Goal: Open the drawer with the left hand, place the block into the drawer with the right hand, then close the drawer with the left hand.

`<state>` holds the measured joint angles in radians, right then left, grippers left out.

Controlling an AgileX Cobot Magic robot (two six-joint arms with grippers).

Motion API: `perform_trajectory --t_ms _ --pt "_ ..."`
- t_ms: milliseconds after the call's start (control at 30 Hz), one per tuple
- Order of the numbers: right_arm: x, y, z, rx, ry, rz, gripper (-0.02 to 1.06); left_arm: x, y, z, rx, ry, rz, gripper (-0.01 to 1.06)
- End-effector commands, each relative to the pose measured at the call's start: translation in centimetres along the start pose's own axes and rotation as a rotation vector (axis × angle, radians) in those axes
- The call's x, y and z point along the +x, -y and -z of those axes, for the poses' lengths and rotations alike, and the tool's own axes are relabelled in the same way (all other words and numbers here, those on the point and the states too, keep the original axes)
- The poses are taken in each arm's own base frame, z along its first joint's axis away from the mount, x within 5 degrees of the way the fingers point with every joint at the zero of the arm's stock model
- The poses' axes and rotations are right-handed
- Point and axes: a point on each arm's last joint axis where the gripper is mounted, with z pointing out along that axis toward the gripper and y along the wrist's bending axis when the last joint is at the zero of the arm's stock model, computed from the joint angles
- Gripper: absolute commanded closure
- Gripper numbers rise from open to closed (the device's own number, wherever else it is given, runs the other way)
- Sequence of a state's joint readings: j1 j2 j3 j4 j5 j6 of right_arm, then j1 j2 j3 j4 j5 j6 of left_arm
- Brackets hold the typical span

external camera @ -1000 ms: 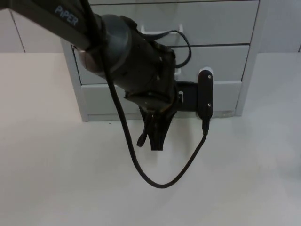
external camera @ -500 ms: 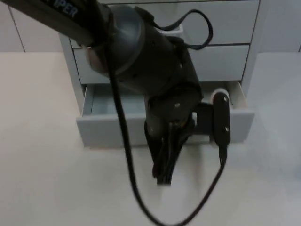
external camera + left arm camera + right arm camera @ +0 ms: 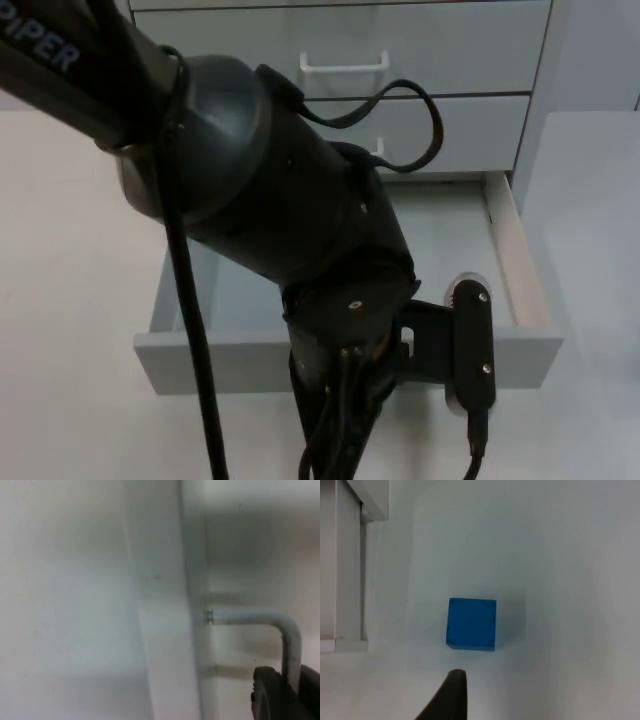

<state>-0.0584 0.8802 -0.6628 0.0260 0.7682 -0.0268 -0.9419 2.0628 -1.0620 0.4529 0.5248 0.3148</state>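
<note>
Grey cabinet (image 3: 450,40) at the far side of the white table (image 3: 70,250). Bottom drawer (image 3: 220,365) wide open, sticking out toward the near side, with its pale right wall in plain sight. Two more drawers above it, both closed. A white handle (image 3: 343,65) on the top one.

Big black left arm reaching over the open drawer from the far left. Left gripper (image 3: 335,445) down in front of the drawer's front panel, on the near side, about the middle of it. In the left wrist view, the left gripper (image 3: 282,695) right at the drawer's white handle (image 3: 250,616), touching its bent end. Closed on the handle, holding it.

Blue block (image 3: 471,624) sitting flat on the white table, seen in the right wrist view. Right gripper (image 3: 451,697) high above the table, well apart from the block, not touching. Nothing held there. Cannot tell how far open. Block out on the table, not in the drawer.
</note>
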Motion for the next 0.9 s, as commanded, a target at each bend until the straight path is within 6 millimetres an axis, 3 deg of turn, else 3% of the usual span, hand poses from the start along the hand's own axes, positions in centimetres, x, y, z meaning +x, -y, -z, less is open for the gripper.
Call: perform_trajectory --t_ms 0,167,267,300,333,433,467,500,567,867 --pt "-0.1 0.0 0.1 -0.001 0.006 -0.003 0.04 0.5 1.3 -0.6 0.051 -0.051 -0.039 1.05" --pt "-0.1 0.0 0.1 -0.001 0.008 -0.003 0.04 0.4 1.4 -0.6 0.064 -0.045 -0.044 1.05" --pt "-0.1 0.0 0.1 -0.001 0.008 -0.003 0.04 0.4 1.4 -0.6 0.066 -0.047 -0.042 0.9" --pt "-0.1 0.0 0.1 -0.001 0.008 -0.003 0.04 0.4 1.4 -0.6 0.066 -0.047 -0.042 0.9" --pt "-0.1 0.0 0.1 -0.001 0.008 -0.003 0.04 0.4 1.4 -0.6 0.065 -0.046 -0.043 0.79" --pt "-0.1 0.0 0.1 -0.001 0.008 -0.003 0.04 0.3 1.0 0.2 0.048 -0.026 -0.036 0.31" --pt "-0.1 0.0 0.1 -0.001 0.008 -0.003 0.04 0.3 1.0 0.2 0.048 -0.026 -0.036 0.31" --pt "-0.1 0.0 0.1 -0.001 0.008 -0.003 0.04 0.2 0.9 0.6 0.04 -0.017 -0.033 0.18" --pt "-0.1 0.0 0.1 -0.001 0.01 -0.003 0.04 0.2 0.5 1.6 0.024 0.003 -0.026 0.02" --pt "-0.1 0.0 0.1 -0.001 0.01 -0.003 0.04 0.4 -0.4 5.9 -0.016 0.071 0.004 0.0"
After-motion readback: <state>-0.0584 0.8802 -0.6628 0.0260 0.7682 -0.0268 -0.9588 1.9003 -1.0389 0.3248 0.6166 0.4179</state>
